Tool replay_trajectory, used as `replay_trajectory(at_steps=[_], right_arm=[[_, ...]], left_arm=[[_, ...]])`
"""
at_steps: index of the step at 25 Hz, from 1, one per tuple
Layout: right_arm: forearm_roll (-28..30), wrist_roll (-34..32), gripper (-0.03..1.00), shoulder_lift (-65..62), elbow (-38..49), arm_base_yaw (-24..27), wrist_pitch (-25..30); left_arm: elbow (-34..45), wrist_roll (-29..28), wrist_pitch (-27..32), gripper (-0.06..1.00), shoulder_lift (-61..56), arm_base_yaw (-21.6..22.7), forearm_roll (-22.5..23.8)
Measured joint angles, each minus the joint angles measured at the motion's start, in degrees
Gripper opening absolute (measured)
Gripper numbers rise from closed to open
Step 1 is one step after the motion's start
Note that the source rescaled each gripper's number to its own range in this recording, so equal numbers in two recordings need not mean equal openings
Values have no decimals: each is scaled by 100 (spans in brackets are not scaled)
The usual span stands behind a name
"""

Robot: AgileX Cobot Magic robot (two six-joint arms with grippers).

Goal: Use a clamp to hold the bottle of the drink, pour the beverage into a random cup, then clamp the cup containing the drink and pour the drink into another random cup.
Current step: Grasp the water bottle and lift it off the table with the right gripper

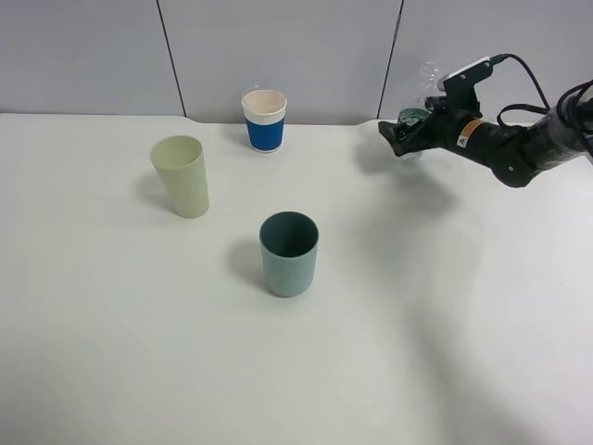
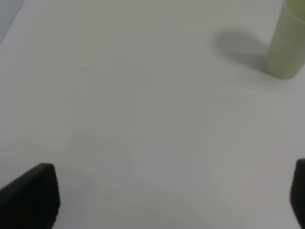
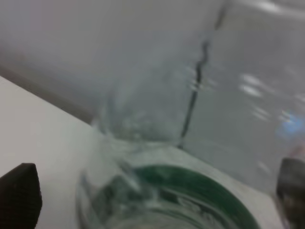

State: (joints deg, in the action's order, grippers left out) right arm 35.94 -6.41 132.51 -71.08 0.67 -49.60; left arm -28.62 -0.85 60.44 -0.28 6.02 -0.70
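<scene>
Currently the clear bottle with its green label sits at the table's far right, between the right gripper's jaws, which are spread wide and not clamped. Teal cup, pale green cup and blue-sleeved cup stand apart. Left gripper jaws are apart, holding nothing.

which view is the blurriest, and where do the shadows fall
Right wrist view: blurriest, the clear bottle is too close and smears, with bright highlights on it; left wrist view: soft, the pale green cup has fuzzy edges; exterior high view: sharp, the teal cup casts a soft shadow to its left.
</scene>
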Motion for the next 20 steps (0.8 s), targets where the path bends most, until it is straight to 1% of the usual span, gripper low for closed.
replay_trajectory(at_steps=[4,9,12,13,14,16,17,18,20], right_arm=[[27,-86,100,125,-49,-118,49],[26,-100,100,138,-68,-118,62],[26,-189,99,138,-68,-118,165],[26,-282,90,138,-68,-118,209],[26,-375,71,138,-68,-118,280],[19,-579,15,138,-68,-118,403],[19,-708,0,138,-68,-118,402],[19,-817,5,138,-68,-118,410],[19,-1008,6,138,-68,-118,410]], left_arm=[[0,0,0,96,0,0,0],[0,0,0,96,0,0,0],[0,0,0,96,0,0,0],[0,0,0,96,0,0,0],[0,0,0,96,0,0,0],[0,0,0,96,0,0,0],[0,0,0,96,0,0,0],[0,0,0,96,0,0,0],[0,0,0,96,0,0,0]])
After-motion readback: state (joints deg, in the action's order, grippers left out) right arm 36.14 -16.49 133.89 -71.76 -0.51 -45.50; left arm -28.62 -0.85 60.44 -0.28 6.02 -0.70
